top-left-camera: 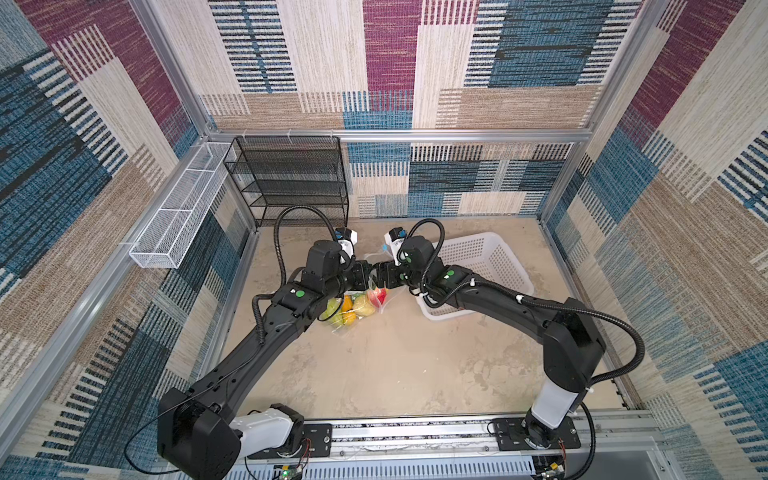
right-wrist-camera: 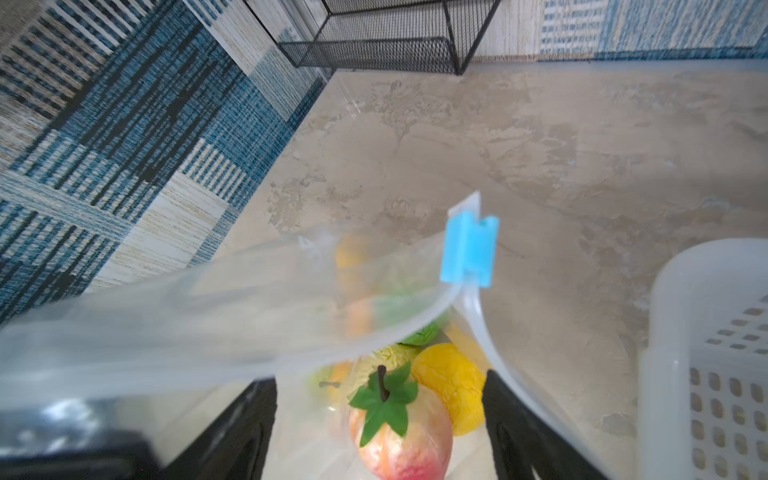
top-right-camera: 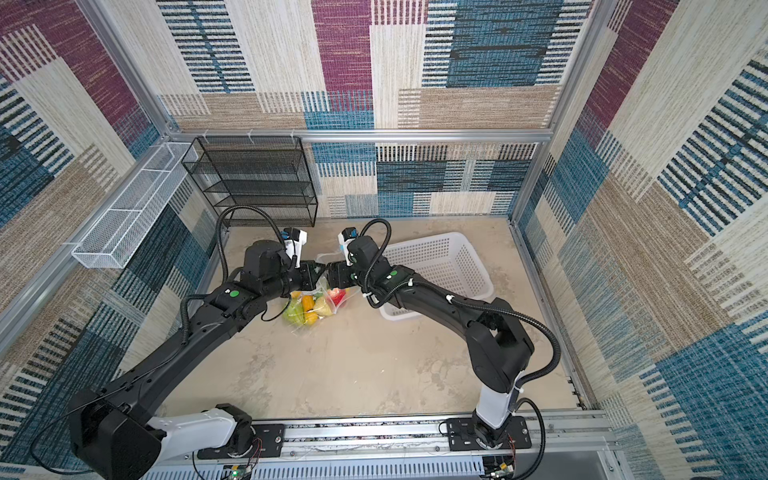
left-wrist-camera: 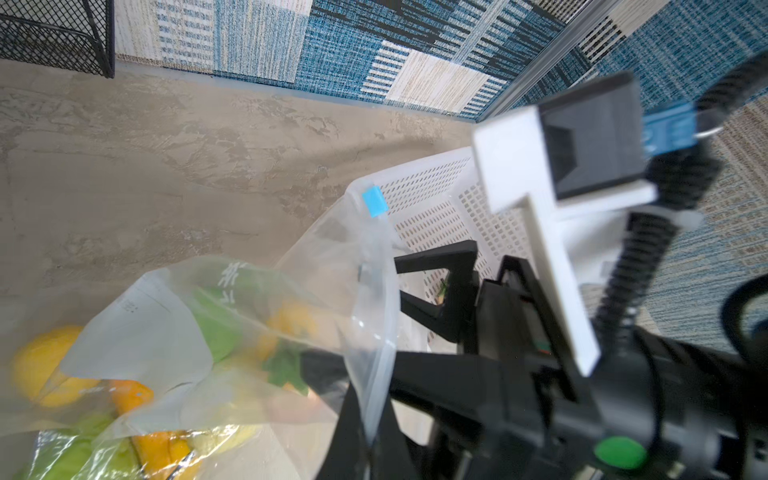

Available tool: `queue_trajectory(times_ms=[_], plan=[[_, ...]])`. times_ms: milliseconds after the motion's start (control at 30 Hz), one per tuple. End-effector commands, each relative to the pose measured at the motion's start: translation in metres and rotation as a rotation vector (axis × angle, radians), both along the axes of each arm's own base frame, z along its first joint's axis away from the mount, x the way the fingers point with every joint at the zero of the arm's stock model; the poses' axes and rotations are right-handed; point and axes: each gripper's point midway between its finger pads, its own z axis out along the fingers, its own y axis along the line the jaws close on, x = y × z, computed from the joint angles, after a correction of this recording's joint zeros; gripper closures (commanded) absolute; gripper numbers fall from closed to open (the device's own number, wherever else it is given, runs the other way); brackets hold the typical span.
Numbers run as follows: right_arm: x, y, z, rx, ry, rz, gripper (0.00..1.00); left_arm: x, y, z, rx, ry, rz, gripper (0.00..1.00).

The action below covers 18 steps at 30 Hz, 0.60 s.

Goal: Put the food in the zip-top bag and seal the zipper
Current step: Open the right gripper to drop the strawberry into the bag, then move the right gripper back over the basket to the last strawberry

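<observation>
The zip-top bag lies on the table between both arms, and the food, yellow, green and orange pieces, shows through it. My left gripper is shut on the bag's mouth edge, holding it up. The zipper stands apart, its two tracks spreading from the light-blue slider at the far end. My right gripper is open at the bag's mouth, its fingers on either side of a red fruit with a green leaf and not touching it. In both top views the two grippers nearly meet above the bag.
A white perforated basket stands right of the bag, under my right arm. A black mesh rack stands at the back left. A white wire tray hangs on the left wall. The bare table runs toward the front rail.
</observation>
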Motion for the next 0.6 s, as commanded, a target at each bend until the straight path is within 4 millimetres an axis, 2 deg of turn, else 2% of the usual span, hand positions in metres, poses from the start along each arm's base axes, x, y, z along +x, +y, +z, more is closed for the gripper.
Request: queue_trajectory(times_ms=[0,133,233,400,567], plan=[[-0.004,-0.008,0.022,-0.013,-0.072,0.048,0.21,0.002,0.002,0.005,0.007,-0.024,0.006,1.0],[-0.002,-0.034,0.031,-0.067,-0.089,0.054,0.21,0.002,0.001,0.004,0.006,-0.02,0.007,1.0],[0.004,-0.064,0.03,-0.129,-0.081,0.029,0.21,0.002,0.001,0.003,0.006,-0.019,0.007,1.0],[0.016,-0.131,-0.009,-0.369,0.018,-0.076,0.18,0.003,0.0,0.002,0.005,-0.014,0.004,1.0],[0.015,-0.19,-0.053,-0.578,0.147,-0.187,0.17,0.003,0.0,0.001,0.003,-0.014,0.003,1.0]])
